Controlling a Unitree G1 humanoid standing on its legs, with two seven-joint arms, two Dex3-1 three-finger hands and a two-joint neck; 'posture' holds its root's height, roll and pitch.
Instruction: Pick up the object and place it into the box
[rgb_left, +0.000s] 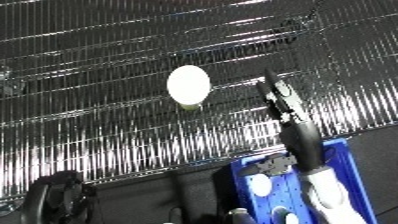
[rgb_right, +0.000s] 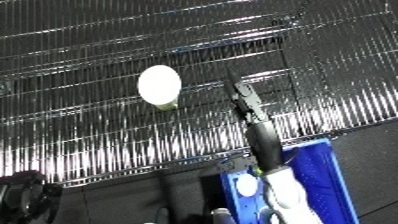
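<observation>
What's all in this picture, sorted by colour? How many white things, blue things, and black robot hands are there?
White: 3, the oval object on the wire shelf and two round items in the bin.
Blue: 1, the bin.
Black hands: 1 clear, the right hand, fingers straight. A dark shape at lower left may be the other hand; cannot tell.
Total: 5.

No legible text or labels.
</observation>
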